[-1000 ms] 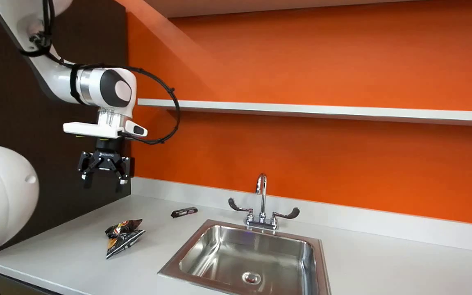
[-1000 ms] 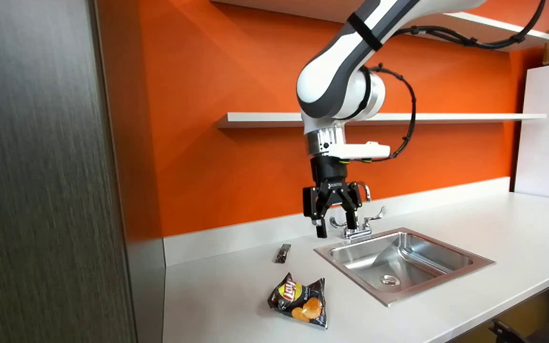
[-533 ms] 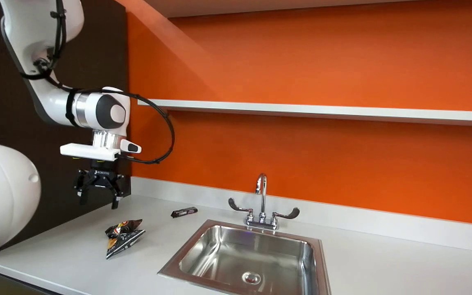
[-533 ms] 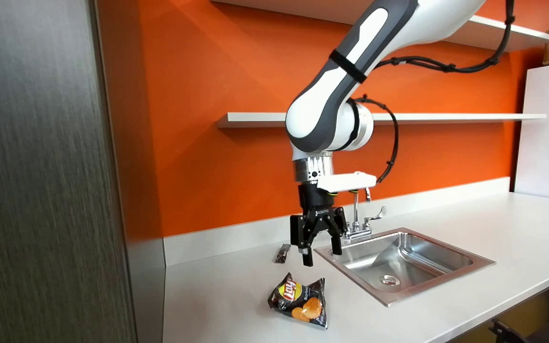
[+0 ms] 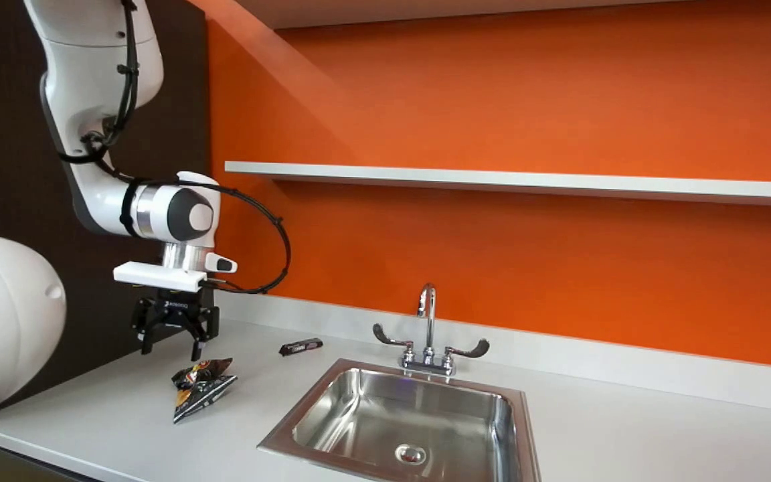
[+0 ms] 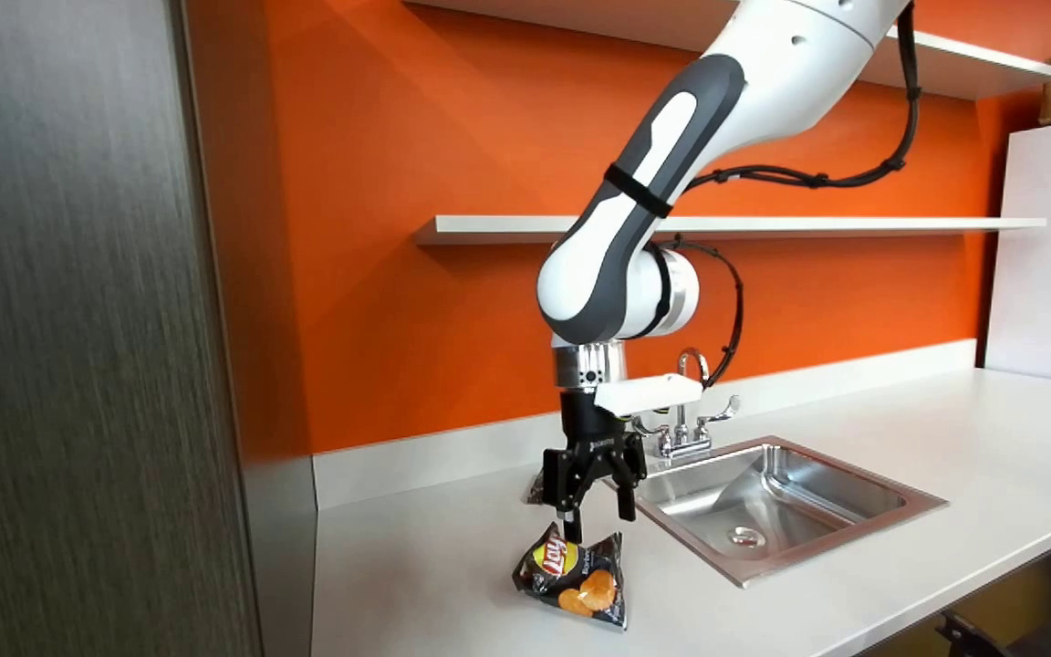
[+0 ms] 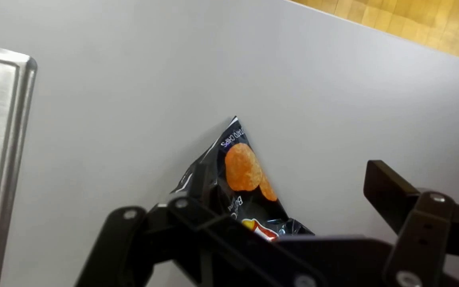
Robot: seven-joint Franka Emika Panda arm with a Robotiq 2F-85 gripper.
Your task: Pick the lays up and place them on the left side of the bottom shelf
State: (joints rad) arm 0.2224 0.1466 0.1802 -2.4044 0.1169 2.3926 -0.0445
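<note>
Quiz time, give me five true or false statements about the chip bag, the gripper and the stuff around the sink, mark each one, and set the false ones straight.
1. The Lay's bag lies on the counter, lower than the bottom shelf. True.
2. The gripper is closed around the Lay's bag. False: the gripper is open.
3. A dark wrapped bar lies nearer the orange wall than the Lay's bag does. True.
4. The Lay's bag sits inside the sink. False: it lies beside the sink.
5. The faucet stands on the wall side of the sink. True.
</note>
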